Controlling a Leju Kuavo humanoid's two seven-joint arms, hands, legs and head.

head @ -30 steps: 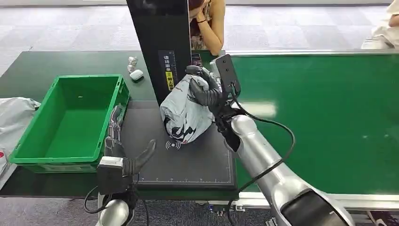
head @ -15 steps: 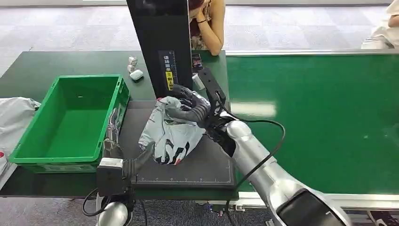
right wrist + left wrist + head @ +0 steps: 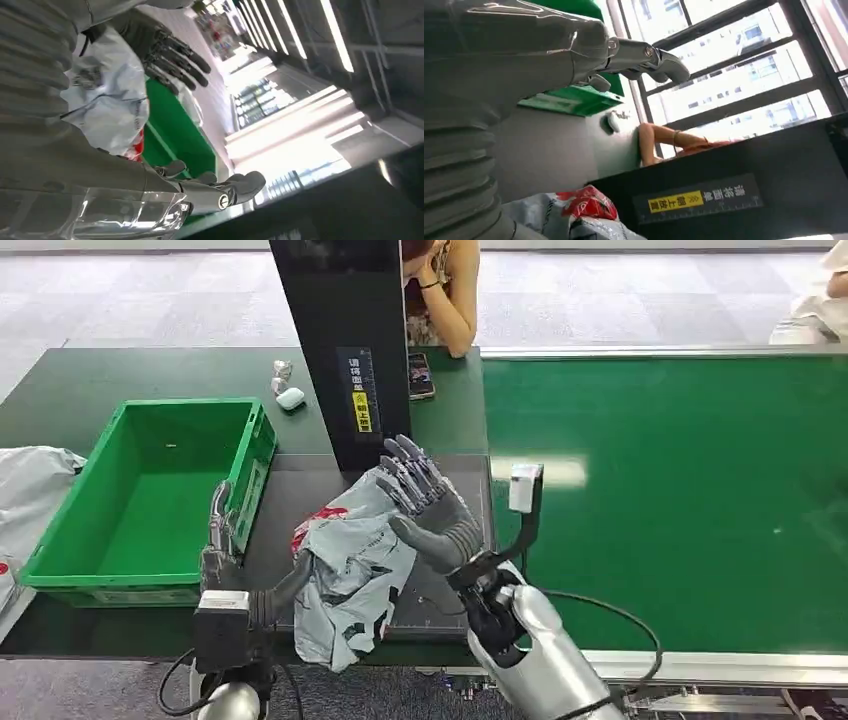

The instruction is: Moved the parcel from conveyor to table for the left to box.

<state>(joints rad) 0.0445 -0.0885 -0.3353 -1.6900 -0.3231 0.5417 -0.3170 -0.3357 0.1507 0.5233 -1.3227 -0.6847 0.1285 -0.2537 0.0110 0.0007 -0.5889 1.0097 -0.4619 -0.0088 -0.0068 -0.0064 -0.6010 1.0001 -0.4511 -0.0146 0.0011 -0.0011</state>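
Grey right hand (image 3: 430, 510) fingers spread, holding nothing, palm beside one poly-bag parcel (image 3: 350, 570) at frame centre; my left hand (image 3: 235, 570) open too; one green crate (image 3: 60, 575).

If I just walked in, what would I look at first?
Probably the crumpled grey parcel lying on the dark mat at the table's near edge, partly hanging over it. The robot's right hand is right beside it with its fingers spread open, and the left hand is on its other side. Next you would notice the bright green bin on the left and the big green conveyor on the right.
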